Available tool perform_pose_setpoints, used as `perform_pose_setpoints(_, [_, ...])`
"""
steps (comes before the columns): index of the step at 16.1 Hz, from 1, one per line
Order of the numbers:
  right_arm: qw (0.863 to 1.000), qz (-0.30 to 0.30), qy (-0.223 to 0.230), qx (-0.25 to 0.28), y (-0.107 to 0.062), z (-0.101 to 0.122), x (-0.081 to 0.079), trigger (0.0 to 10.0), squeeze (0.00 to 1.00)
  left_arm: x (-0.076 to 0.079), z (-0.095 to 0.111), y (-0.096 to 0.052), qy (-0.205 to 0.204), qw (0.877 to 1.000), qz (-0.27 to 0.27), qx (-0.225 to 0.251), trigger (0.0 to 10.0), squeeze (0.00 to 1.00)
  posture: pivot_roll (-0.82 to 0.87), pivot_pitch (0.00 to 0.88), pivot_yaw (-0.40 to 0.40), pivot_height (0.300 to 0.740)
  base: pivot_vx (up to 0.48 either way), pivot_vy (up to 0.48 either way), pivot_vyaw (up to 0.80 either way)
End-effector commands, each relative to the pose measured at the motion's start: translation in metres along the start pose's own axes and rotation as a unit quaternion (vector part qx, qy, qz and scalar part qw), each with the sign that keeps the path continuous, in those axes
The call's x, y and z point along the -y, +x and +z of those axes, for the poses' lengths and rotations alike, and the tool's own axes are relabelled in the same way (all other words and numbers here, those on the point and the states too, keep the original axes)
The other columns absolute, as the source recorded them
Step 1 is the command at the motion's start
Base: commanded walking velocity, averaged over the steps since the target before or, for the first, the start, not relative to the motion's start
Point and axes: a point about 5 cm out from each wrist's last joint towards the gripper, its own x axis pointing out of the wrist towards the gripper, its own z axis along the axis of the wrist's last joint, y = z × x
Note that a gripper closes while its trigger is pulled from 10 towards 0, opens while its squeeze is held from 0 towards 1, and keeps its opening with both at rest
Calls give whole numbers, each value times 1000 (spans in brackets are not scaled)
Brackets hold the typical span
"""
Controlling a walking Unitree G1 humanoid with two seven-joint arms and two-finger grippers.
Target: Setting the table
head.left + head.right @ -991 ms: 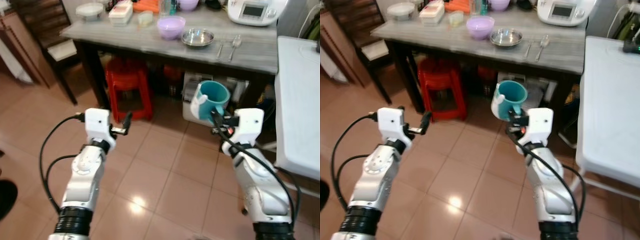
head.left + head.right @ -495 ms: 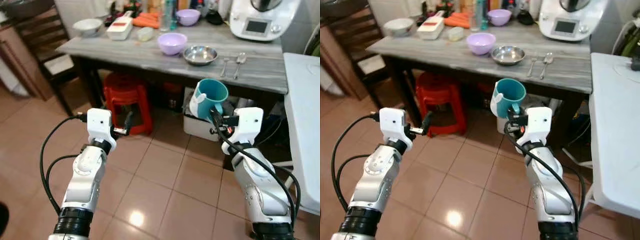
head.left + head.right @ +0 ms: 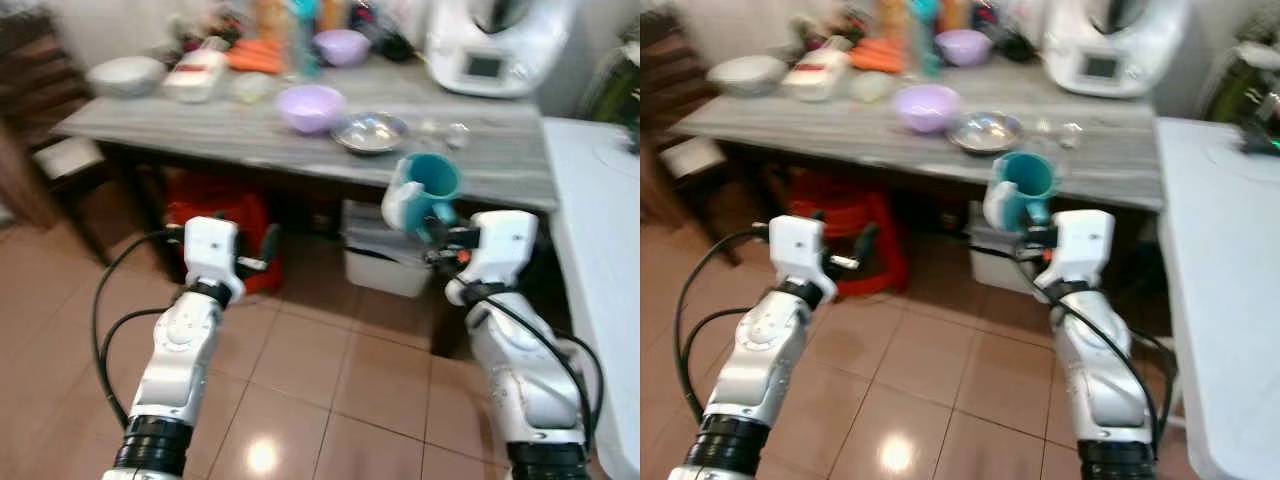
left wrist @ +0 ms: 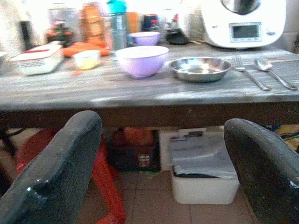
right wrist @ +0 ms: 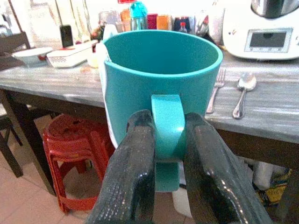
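right gripper (image 5: 166, 140) clamps unlabelled teal mug (image 5: 159, 84).

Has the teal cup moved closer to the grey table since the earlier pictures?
Yes. The teal cup, held by the right gripper, was short of the grey table edge before; it now reaches that edge, near the steel bowl.

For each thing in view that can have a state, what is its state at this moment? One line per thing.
Teal plastic mug: upright, off the table, held by its handle.
Right gripper: shut on the mug's handle.
Left gripper: open, holding nothing.
Lilac plastic bowl: upright on the grey wooden table.
Round steel dish: upright, looks empty.
Metal fork and metal spoon: lying flat, side by side.
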Motion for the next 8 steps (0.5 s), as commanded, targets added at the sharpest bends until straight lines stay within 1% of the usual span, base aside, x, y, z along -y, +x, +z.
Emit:
perform_pose_setpoints(1, [1000, -15, -5, 14, -1, 7, 8, 10000, 0, 9, 5, 3, 1, 1000, -15, 10, 10000, 0, -74, 65, 41, 740, 428, 0, -431])
perform_pose_setpoints(7, [1000, -9, -15, 20, -2, 10, 7, 10000, 0, 10, 8, 5, 2, 1000, -13, 16, 10000, 0, -77, 64, 42, 740, 432, 0, 0])
perform_pose_setpoints(8, [1000, -4, -19, 22, -2, 10, 6, 10000, 0, 10, 10, 6, 2, 1000, -11, 18, 10000, 0, -77, 64, 42, 740, 428, 0, 675])
